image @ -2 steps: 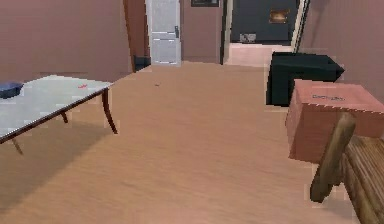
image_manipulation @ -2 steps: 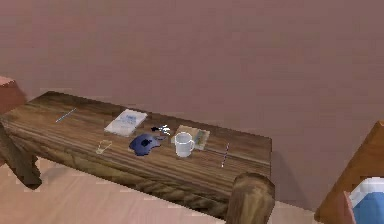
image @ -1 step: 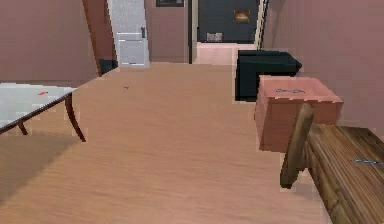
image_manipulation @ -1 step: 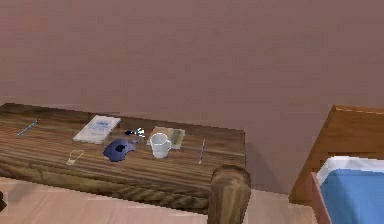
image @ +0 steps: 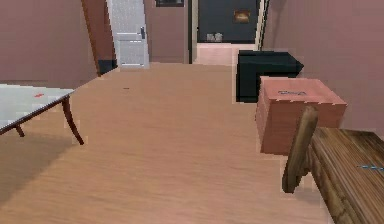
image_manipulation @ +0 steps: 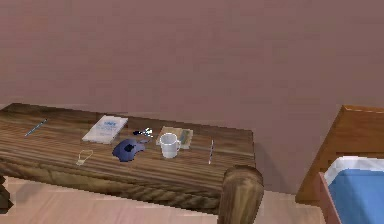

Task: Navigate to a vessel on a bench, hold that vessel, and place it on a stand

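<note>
1. A white cup-like vessel (image_manipulation: 170, 145) stands upright on a long wooden bench (image_manipulation: 40, 152) in the lower middle of the arm side view, right of the bench's centre, with a plain mauve wall (image_manipulation: 200, 50) behind.
2. Just left of the vessel lies a small dark blue object (image_manipulation: 127, 150). A pale flat book (image_manipulation: 105, 128) lies farther back and left, and a thin pen-like stick (image_manipulation: 36, 128) lies near the bench's left end.
3. Another thin stick (image_manipulation: 210, 152) lies just right of the vessel.
4. A wooden bed frame with blue bedding (image_manipulation: 355, 190) fills the lower right corner of that view.
5. In the forward view the bench's end (image: 352, 172) juts in at lower right. Beyond it stand a reddish-brown box (image: 298, 115) and a black cabinet (image: 265, 72).
6. A white-topped table (image: 30, 100) sits at the left edge, and a white door (image: 127, 32) stands at the top.
7. How the gripper's jaws stand cannot be told.
</note>
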### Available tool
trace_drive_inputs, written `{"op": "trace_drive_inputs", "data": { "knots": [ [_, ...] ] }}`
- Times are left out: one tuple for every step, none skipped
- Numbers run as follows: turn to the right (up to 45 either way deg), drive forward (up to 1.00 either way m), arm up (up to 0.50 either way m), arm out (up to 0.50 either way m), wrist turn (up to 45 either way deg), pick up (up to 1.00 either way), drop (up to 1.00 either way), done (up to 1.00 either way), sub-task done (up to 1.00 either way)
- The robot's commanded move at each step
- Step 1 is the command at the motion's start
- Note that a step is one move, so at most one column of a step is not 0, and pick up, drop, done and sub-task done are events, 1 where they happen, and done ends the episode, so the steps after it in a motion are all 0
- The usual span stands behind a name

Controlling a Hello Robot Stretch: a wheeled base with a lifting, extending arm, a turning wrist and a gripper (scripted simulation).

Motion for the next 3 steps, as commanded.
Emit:
{"op": "trace_drive_inputs", "data": {
  "knots": [
    [0.0, 0.00, 0.50, 0.00, 0.0, 0.00, 0.00, 0.00, 0.00],
    [0.0, 0.00, 0.22, 0.00, 0.0, 0.00, 0.00, 0.00, 0.00],
    [0.0, 0.00, 0.00, 0.44, 0.0, 0.00, 0.00, 0.00, 0.00]
  ]
}}
